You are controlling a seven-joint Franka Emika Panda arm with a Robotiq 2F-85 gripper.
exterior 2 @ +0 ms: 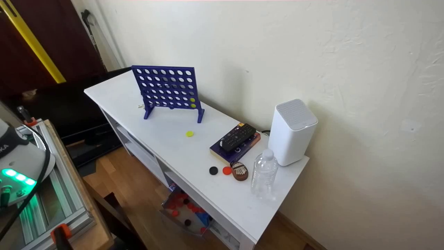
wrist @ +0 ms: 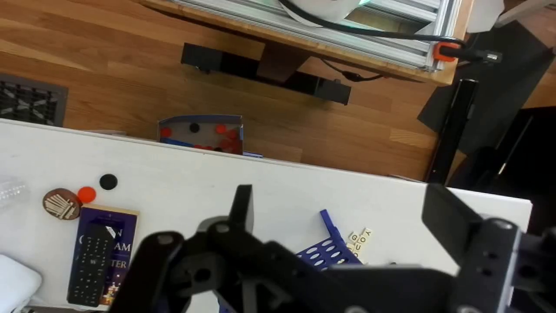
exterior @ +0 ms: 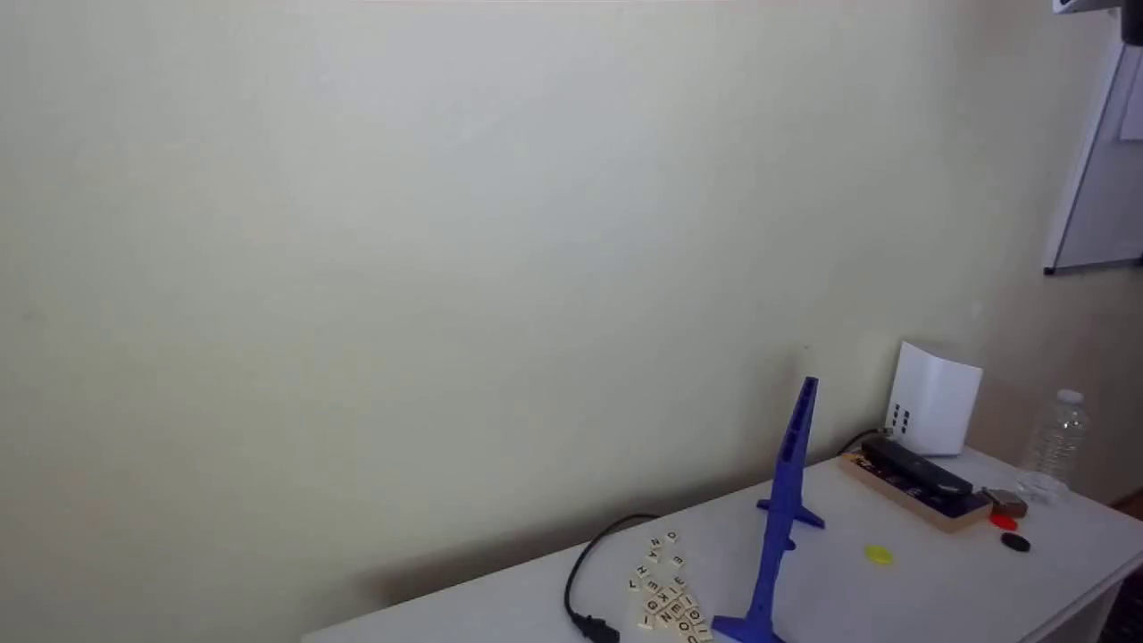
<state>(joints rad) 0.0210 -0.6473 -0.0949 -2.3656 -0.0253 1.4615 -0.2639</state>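
Claw (wrist: 340, 195): one, jaws spread wide, above the surface (exterior 2: 166, 139)
Grid (exterior: 786, 491): one, upright between the long edges, partly hidden by the claw in the wrist view, two yellow discs (exterior 2: 193, 105) low in its end column
Loose discs (exterior 2: 213, 170): three on the surface, one yellow, one black, one red
Tiles (exterior: 675, 607): roughly twenty, exact count unclear, beside the grid
Book (wrist: 123, 237): one, near the long edge by the wall (exterior: 446, 268), one remote (exterior 2: 239, 137) on top
Kalimba (exterior 2: 240, 172): one, beside the red disc (exterior 2: 227, 170)
Bottle (exterior 2: 263, 173): one, near a short edge
Router (exterior 2: 293, 133): one, at that edge's wall corner
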